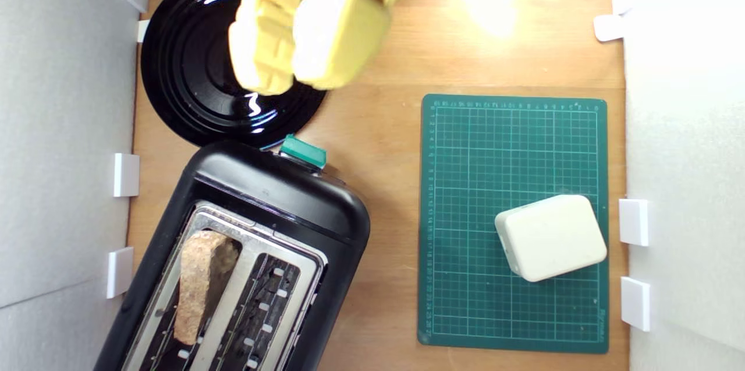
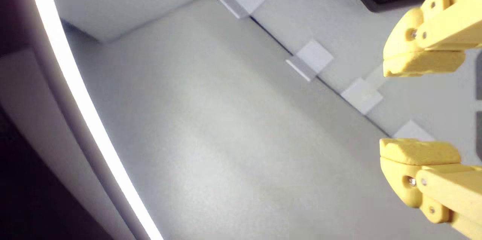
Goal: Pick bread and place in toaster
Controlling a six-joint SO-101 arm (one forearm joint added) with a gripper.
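The bread is seated upright in the toaster, in the slot nearer the exterior view's left. Crust is seen along the top edge, with pale crumb showing beside it; the slice fills most of that slot's length. The second slot, toward the exterior view's right, is seen holding only its wire guides.

The toaster is set diagonally at the lower left of the exterior view, its black body partly cut off by the frame edge. The green lever knob is located at its upper end, just beside the rim of the black plate.

The yellow arm is positioned above the plate at the top of the exterior view, well apart from the bread. The gripper is shown in the wrist view with its jaws spread apart and nothing between them; the grey foam wall and white brackets are seen past the fingertips. A corner of the toaster is caught at the edge of the wrist view.

A cream-white box is placed on the green cutting mat at the exterior view's right, near the mat's right edge. All items are resting on the wooden table.
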